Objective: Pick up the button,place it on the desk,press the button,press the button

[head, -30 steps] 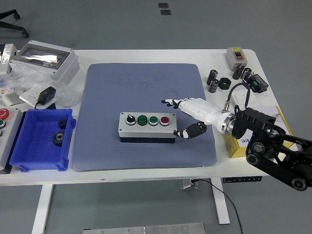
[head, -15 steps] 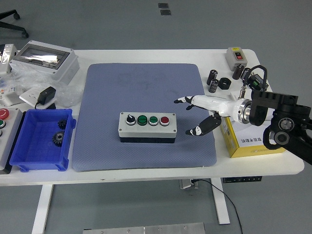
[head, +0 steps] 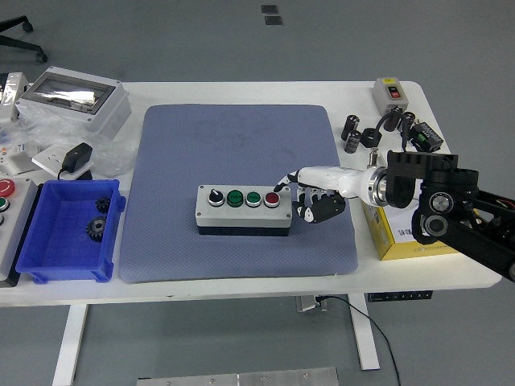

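Now, from my seat at the remote console, left to right:
Far left edge: a panel with a red button [head: 6, 187] is cut off by the frame; I see only part of it.
Blue bin [head: 48, 261]: sits at the table's left, holding two dark gears [head: 100, 215]; their teeth are too small for me to read.
Grey enclosure [head: 74, 98]: stands at the back left, clear lid up, with crumpled plastic beside it.
Grey mat [head: 233, 145]: covers the table's middle.
Button box [head: 241, 209]: rests flat on the mat, near its front; I count a black knob, two green buttons and a red button [head: 272, 199] at its right end.
Right hand [head: 310, 193]: index finger is extended, tip touching the red button; the other fingers are curled under beside the box, holding nothing.
Yellow box [head: 402, 241]: partly hidden behind the right arm.
Back right: small dark cylinders [head: 352, 133] and a grey switch [head: 392, 92]; details unclear.
Left arm: out of my view.
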Robot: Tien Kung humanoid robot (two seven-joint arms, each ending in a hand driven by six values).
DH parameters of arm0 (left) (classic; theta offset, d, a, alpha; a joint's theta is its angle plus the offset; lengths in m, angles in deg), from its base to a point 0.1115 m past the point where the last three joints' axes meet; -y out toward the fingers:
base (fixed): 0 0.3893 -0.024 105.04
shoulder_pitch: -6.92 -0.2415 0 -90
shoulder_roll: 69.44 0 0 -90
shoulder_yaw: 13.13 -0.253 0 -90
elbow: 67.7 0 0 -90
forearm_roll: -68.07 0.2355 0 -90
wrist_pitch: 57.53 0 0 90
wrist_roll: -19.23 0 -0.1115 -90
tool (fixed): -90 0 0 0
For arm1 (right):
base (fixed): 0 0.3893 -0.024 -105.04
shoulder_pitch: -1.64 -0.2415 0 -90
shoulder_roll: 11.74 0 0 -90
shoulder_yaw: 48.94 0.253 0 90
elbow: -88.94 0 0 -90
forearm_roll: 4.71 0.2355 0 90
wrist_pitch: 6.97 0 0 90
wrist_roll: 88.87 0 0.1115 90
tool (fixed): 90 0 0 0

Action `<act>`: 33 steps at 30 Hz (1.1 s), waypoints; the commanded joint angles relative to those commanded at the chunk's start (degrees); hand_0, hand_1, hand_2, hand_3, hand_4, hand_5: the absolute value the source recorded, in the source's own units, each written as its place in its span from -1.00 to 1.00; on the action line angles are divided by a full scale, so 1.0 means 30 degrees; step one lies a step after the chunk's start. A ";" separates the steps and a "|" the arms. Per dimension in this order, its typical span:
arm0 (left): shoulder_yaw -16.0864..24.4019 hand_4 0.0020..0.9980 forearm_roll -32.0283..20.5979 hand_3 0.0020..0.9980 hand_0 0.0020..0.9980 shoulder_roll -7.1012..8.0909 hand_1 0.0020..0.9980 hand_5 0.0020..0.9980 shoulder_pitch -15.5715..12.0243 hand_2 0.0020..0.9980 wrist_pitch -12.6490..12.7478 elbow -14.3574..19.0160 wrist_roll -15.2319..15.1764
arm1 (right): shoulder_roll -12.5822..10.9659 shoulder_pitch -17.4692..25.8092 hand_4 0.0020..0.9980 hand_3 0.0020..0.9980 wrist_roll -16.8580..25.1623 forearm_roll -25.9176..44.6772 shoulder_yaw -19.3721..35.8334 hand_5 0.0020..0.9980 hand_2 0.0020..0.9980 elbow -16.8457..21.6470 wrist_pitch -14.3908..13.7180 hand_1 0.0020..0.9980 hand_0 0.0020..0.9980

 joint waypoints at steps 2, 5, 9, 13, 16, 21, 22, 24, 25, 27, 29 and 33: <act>0.0000 -1.00 0.0000 0.13 0.15 0.0014 0.00 -1.00 0.0014 -0.04 -0.0010 0.0001 0.0002 | 0.0068 -0.0014 -0.69 0.71 0.0009 -0.0048 -0.0076 -0.83 -0.58 -0.0087 -0.0076 -0.74 -0.99; 0.0032 -1.00 0.0031 0.13 0.15 0.0029 0.00 -1.00 0.0059 -0.04 -0.0030 -0.0014 -0.0047 | 0.0146 -0.0026 -0.71 0.71 0.0019 -0.0096 -0.0191 -0.85 -0.61 -0.0186 -0.0170 -0.75 -1.00; 0.0066 -1.00 0.0078 0.13 0.15 0.0019 0.00 -1.00 0.0089 -0.04 -0.0053 -0.0021 -0.0077 | 0.0218 -0.0084 -0.71 0.71 -0.0001 -0.0159 -0.0403 -0.85 -0.61 -0.0261 -0.0238 -0.75 -1.00; 0.0052 -1.00 0.0065 0.13 0.15 0.0006 0.00 -1.00 0.0081 -0.04 -0.0054 -0.0014 -0.0059 | 0.0325 -0.0150 -0.71 0.68 -0.0091 -0.0280 -0.0845 -0.85 -0.61 -0.0401 -0.0254 -0.75 -1.00; 0.0047 -1.00 0.0054 0.13 0.15 0.0011 0.00 -1.00 0.0079 -0.04 -0.0053 -0.0026 -0.0083 | 0.0467 -0.0225 -0.71 0.68 -0.0231 -0.0617 -0.1481 -0.86 -0.62 -0.0617 -0.0492 -0.75 -0.99; 0.0047 -1.00 0.0035 0.13 0.15 0.0007 0.00 -1.00 0.0072 -0.04 -0.0031 -0.0053 -0.0152 | 0.0572 -0.0184 -0.71 0.68 -0.0179 -0.1226 -0.1899 -0.86 -0.62 -0.0787 -0.1166 -0.75 -0.99; 0.0040 -1.00 0.0021 0.13 0.15 -0.0001 0.00 -1.00 0.0062 -0.04 -0.0023 -0.0050 -0.0147 | 0.0522 -0.0114 -0.71 0.67 0.0030 -0.1190 -0.1656 -0.86 -0.62 -0.0727 -0.1274 -0.75 -0.99; 0.0017 -1.00 -0.0028 0.13 0.15 -0.0014 0.00 -1.00 0.0030 -0.04 -0.0004 -0.0048 -0.0146 | 0.0336 0.0107 -0.71 0.67 0.0487 -0.0721 -0.0897 -0.86 -0.62 -0.0420 -0.1217 -0.75 -0.99; 0.0009 -1.00 -0.0047 0.13 0.15 -0.0016 0.00 -1.00 0.0019 -0.04 0.0004 -0.0048 -0.0145 | 0.0260 0.0205 -0.71 0.67 0.0632 -0.0505 -0.0633 -0.86 -0.62 -0.0296 -0.1128 -0.75 -0.99; -0.0022 -1.00 -0.0112 0.13 0.15 -0.0023 0.00 -1.00 -0.0023 -0.04 0.0027 -0.0047 -0.0145 | 0.0003 0.0616 -0.71 0.67 0.1099 0.0314 0.0315 -0.86 -0.62 0.0065 -0.0699 -0.75 -0.99; -0.0061 -1.00 -0.0172 0.13 0.15 -0.0035 0.00 -1.00 -0.0070 -0.05 0.0045 -0.0047 -0.0140 | -0.0169 0.1258 -0.71 0.65 0.1473 0.1134 0.1388 -0.86 -0.62 0.0270 -0.0203 -0.75 -0.99; -0.0109 -1.00 -0.0218 0.13 0.15 -0.0068 0.00 -1.00 -0.0136 -0.05 0.0063 -0.0063 -0.0162 | 0.0017 0.2684 -0.71 0.65 0.2035 0.1591 0.3462 -0.86 -0.62 0.0313 -0.0191 -0.75 -0.99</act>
